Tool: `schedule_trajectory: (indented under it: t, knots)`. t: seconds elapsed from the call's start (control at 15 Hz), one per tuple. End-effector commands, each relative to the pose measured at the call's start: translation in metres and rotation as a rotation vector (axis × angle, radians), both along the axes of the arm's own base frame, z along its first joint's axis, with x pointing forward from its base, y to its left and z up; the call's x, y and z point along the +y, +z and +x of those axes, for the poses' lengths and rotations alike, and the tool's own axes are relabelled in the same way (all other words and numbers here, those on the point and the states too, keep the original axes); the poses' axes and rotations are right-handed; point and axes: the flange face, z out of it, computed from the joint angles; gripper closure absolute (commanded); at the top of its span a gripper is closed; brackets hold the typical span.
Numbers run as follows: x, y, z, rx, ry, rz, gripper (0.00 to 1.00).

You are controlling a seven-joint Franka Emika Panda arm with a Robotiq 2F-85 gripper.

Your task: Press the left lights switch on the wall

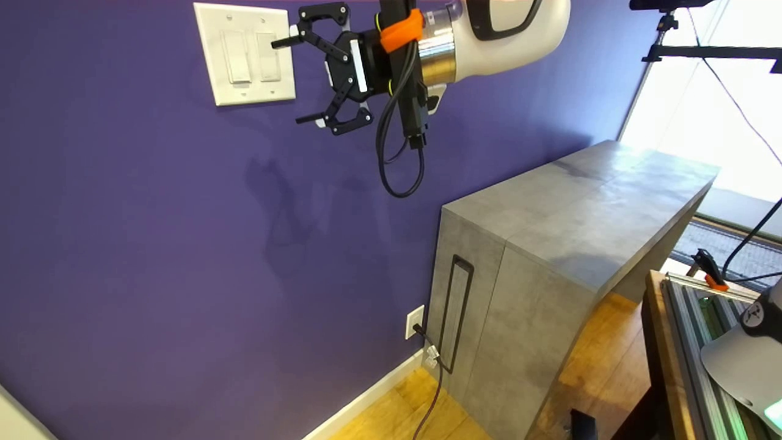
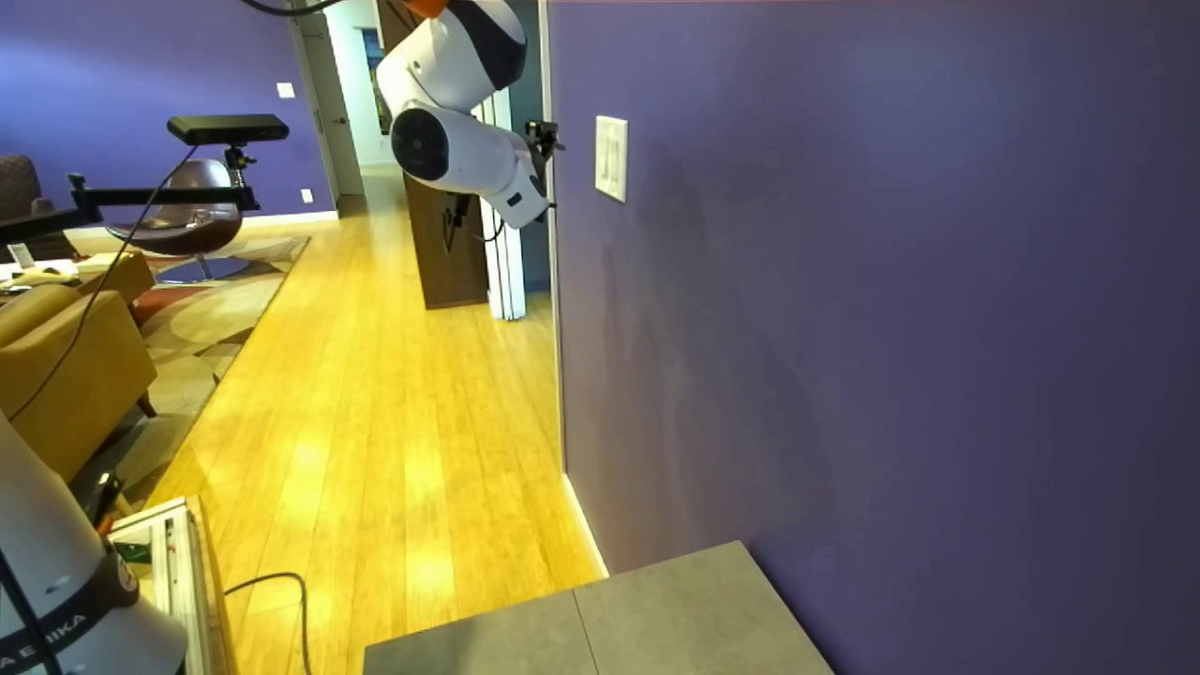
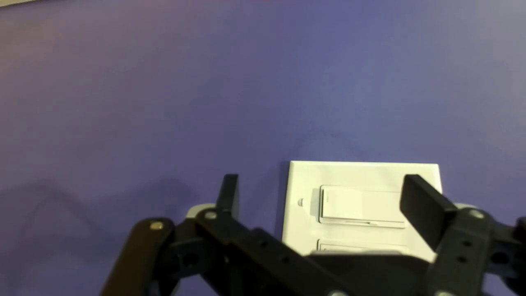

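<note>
The left lights switch (image 1: pixel 237 58) is a tall white paddle in a white double plate on the purple wall (image 1: pixel 153 244). Its twin is right of it. In the wrist view the left switch (image 3: pixel 361 205) lies sideways between the fingers; the twin below it is mostly hidden by the gripper. My black gripper (image 1: pixel 299 79) is open and empty. Its upper fingertip overlaps the plate's right side in that exterior view. In an exterior view the gripper (image 2: pixel 555 176) shows a gap to the plate (image 2: pixel 611 157). The right finger in the wrist view (image 3: pixel 322 196) covers the switch's end.
A grey desk (image 1: pixel 550 201) stands against the wall at the right, below the arm. A small outlet (image 1: pixel 415 322) with a plugged cable is low on the wall. Cables (image 1: pixel 397 183) hang from my wrist. A camera on a stand (image 2: pixel 228 128) is left of the arm.
</note>
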Motion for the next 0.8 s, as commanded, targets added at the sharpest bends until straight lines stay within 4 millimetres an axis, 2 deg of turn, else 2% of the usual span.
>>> schedule_trajectory:
  t: [0.0, 0.4, 0.73]
  knots:
    - [0.005, 0.002, 0.023, -0.033, 0.010, -0.033, 0.00]
    - [0.005, -0.003, 0.047, -0.058, 0.001, -0.067, 0.00]
    - [-0.009, -0.002, 0.061, -0.062, -0.028, -0.075, 0.00]
